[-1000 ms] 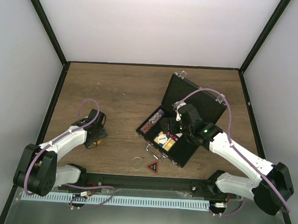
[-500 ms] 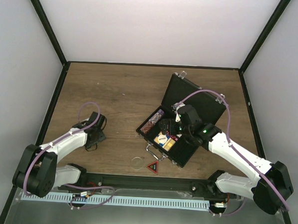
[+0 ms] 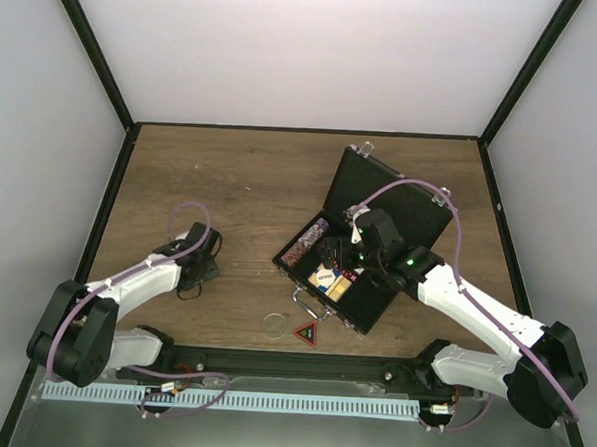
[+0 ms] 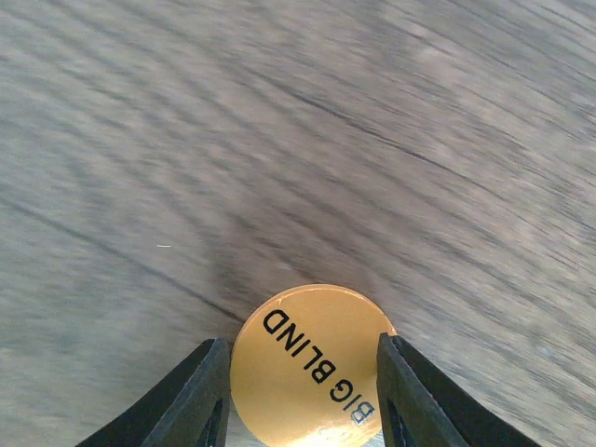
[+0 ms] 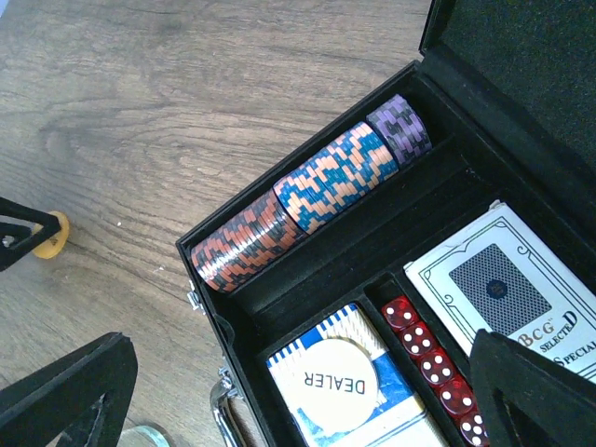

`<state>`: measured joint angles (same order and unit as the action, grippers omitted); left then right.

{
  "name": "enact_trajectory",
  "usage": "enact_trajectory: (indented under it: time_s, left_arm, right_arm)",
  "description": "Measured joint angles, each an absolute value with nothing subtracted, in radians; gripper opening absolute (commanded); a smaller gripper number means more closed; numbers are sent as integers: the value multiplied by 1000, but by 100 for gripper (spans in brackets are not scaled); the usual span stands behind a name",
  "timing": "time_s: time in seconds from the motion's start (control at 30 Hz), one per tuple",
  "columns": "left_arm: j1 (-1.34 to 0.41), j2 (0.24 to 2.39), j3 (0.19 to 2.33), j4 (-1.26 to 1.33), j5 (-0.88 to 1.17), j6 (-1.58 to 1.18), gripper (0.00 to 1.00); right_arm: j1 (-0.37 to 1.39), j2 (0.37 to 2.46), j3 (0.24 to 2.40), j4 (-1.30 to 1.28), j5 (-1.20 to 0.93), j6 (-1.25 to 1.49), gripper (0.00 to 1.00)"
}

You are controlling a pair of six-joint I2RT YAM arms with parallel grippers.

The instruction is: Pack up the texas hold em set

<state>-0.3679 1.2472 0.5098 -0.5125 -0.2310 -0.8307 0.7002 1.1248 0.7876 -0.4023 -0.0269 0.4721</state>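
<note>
The black case (image 3: 400, 204) lies open at the right, with a chip row (image 5: 307, 196), a blue deck under a white DEALER button (image 5: 333, 382), red dice (image 5: 433, 368) and a second deck (image 5: 507, 293) inside. My right gripper (image 5: 303, 410) hangs open and empty over the case (image 5: 372, 237), and it shows in the top view (image 3: 352, 254). My left gripper (image 4: 305, 396) is shut on the orange BIG BLIND button (image 4: 312, 363), low over the wood at the left (image 3: 202, 269). The red-black triangle (image 3: 306, 333) and a clear round button (image 3: 274, 324) lie on the table in front of the case.
The wooden table (image 3: 241, 180) is bounded by black frame rails and white walls. The case's silver handle (image 5: 222, 410) points toward the near edge. The orange button also shows at the left of the right wrist view (image 5: 51, 235).
My left gripper has shifted slightly right and toward the case, with the orange button between its fingers. The right gripper has barely moved over the case.
</note>
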Motion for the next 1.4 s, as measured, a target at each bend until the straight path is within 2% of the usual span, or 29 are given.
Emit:
enact_trajectory:
  time_s: [0.87, 1.07, 1.23, 1.4]
  left_arm:
    - [-1013, 1607, 773, -386, -254, -800, 50]
    - [-1048, 1615, 791, -381, -260, -806, 59]
    - [-1053, 1580, 792, -467, -241, -820, 78]
    - [-1019, 1482, 793, -584, -239, -807, 88]
  right_arm:
    - [699, 1153, 788, -418, -53, 495, 100]
    - [699, 1153, 789, -425, -62, 495, 100]
    - [699, 1156, 804, -442, -65, 494, 100]
    - [699, 1173, 844, -458, -83, 494, 98]
